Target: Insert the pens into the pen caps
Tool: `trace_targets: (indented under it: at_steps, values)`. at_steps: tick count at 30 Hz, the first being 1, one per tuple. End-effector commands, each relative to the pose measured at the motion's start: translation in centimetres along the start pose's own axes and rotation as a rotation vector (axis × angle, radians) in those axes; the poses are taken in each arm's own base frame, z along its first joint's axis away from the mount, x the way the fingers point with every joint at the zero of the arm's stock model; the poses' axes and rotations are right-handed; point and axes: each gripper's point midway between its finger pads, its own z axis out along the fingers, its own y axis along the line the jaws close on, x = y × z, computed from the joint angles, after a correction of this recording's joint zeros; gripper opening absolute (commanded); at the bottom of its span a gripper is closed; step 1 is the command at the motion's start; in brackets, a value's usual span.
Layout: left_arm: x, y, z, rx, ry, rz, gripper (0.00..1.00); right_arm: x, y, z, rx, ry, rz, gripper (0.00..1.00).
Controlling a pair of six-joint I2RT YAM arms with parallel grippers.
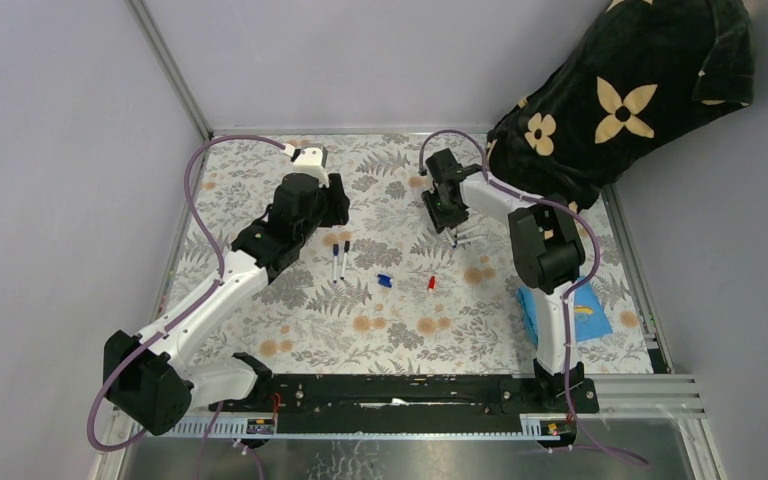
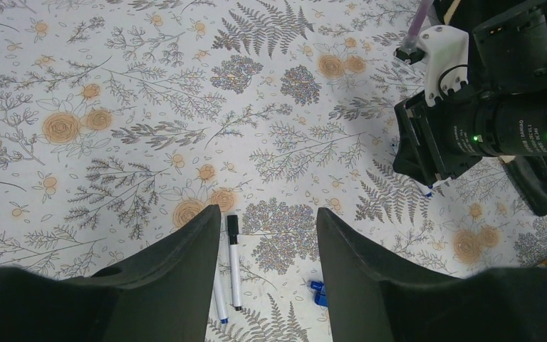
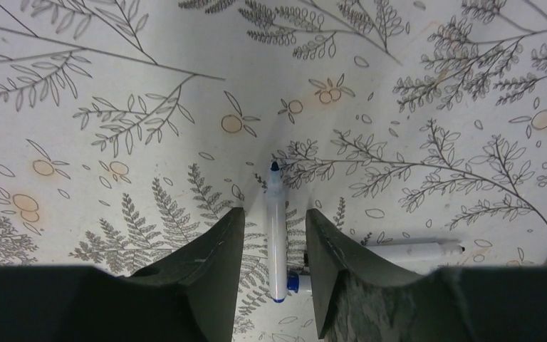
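Note:
Two white pens (image 1: pixel 340 260) lie side by side left of centre on the floral table, with blue caps (image 1: pixel 384 281) and a red cap (image 1: pixel 431 284) to their right. My left gripper (image 1: pixel 335 205) hovers open above and behind them. In the left wrist view the gripper (image 2: pixel 267 217) is empty, with a black-ended pen (image 2: pixel 233 256) and a blue-tipped pen (image 2: pixel 217 296) by its left finger and the blue caps (image 2: pixel 318 292) by its right. My right gripper (image 3: pixel 274 214) is open and low, straddling a blue-ended pen (image 3: pixel 276 235) with a gap on each side. More pens (image 3: pixel 413 251) lie beside it.
A black flowered cloth (image 1: pixel 630 90) drapes over the back right corner. A blue patterned cloth (image 1: pixel 570 315) lies by the right arm's base. Metal frame rails (image 1: pixel 650 300) border the table. The right gripper body (image 2: pixel 470 135) shows at the upper right of the left wrist view.

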Motion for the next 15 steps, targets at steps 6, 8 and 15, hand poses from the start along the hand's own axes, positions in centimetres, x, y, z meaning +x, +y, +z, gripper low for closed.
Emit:
trace_targets:
  at_steps: [6, 8, 15]
  values:
    - [-0.7, 0.0, 0.1, 0.006, -0.029, 0.011, 0.59, 0.4, 0.1, 0.4, -0.039, 0.05, -0.015, 0.32]
    - [-0.6, 0.0, 0.1, 0.009, -0.028, 0.01, 0.59, 0.7, 0.2, 0.4, -0.044, 0.062, -0.012, 0.25]
    - [-0.6, -0.5, 0.1, 0.037, -0.028, 0.009, 0.59, 0.0, 2.0, -0.8, -0.133, 0.013, 0.059, 0.08]
